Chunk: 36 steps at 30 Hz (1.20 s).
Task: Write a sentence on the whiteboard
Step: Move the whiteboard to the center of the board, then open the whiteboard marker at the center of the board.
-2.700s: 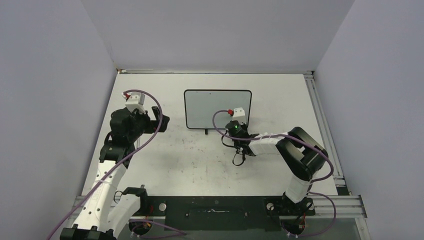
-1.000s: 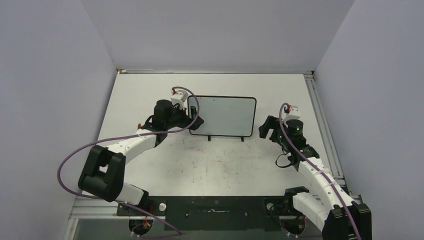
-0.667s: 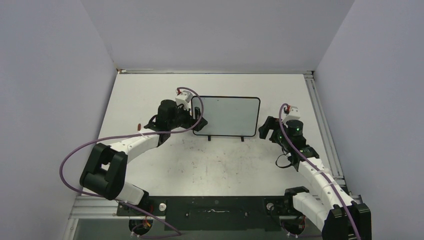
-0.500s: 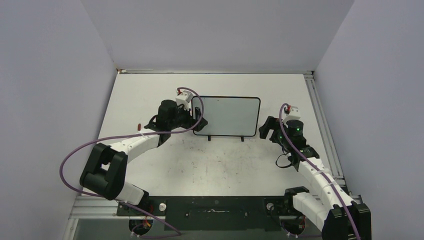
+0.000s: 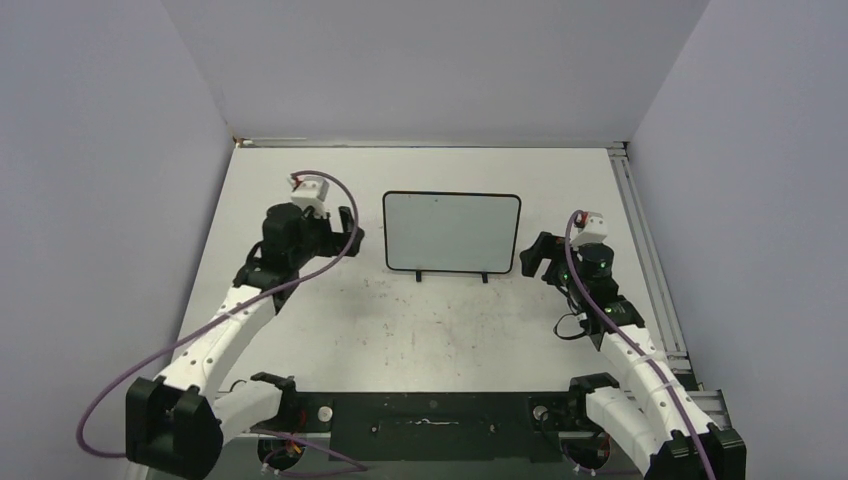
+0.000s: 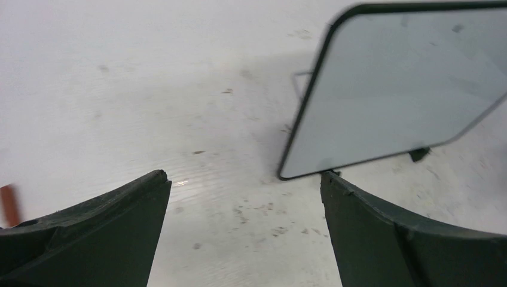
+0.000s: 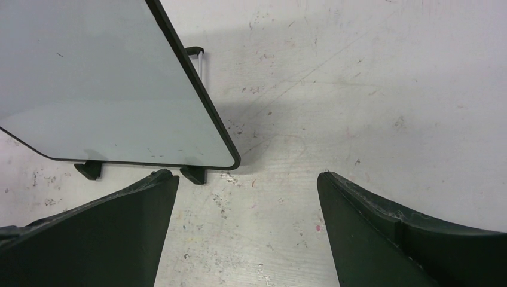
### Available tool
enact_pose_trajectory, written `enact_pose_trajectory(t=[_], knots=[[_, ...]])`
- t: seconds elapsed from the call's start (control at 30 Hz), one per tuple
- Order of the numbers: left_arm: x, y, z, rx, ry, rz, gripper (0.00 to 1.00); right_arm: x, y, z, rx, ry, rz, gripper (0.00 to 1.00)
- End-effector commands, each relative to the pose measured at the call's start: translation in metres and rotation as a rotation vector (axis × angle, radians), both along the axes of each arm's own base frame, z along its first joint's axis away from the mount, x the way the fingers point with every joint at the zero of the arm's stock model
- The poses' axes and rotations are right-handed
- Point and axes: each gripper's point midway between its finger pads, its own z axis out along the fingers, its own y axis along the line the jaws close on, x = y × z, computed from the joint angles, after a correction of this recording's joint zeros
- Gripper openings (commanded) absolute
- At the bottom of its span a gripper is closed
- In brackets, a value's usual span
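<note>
The whiteboard [image 5: 452, 232] stands upright on two small black feet at the table's middle back, its face blank. No sentence shows on it in any view. My left gripper [image 5: 348, 232] hovers just left of the board, open and empty. In the left wrist view the board's [image 6: 394, 95] lower left corner lies just beyond the open left gripper [image 6: 244, 175]. My right gripper [image 5: 535, 255] sits close to the board's right edge, also open and empty. In the right wrist view the board [image 7: 107, 84] and both feet [image 7: 192, 174] sit ahead of the open right gripper [image 7: 248, 174].
A small red-brown object [image 6: 7, 203] shows at the left edge of the left wrist view, on the table. The white tabletop [image 5: 440, 320] is scuffed and stained. Grey walls close in the back and sides, and a metal rail [image 5: 640, 240] runs along the right edge.
The board slid slightly right while my left gripper was against its left edge. The left arm has since drawn back to the left, clear of the board. The right arm has risen and moved to the right.
</note>
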Motion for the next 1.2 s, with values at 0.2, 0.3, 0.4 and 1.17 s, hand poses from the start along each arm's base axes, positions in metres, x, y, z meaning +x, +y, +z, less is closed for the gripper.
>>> enact_pose_trajectory(t=[0.2,0.3,0.4,1.17], knots=[[-0.003,0.171,-0.069,0.255,0.324,0.533,0.96,0.001,0.003,0.026,0.03,-0.099,0.02,0.9],[0.003,0.188,-0.094,0.26,0.43,0.561,0.96,-0.001,0.003,0.032,0.033,-0.123,0.019,0.9],[0.003,0.2,-0.115,0.309,0.533,0.587,0.96,-0.002,0.002,0.034,0.033,-0.128,0.017,0.9],[-0.02,0.154,-0.157,0.263,0.763,0.404,0.52,-0.001,-0.002,0.034,0.026,-0.131,-0.012,0.91]])
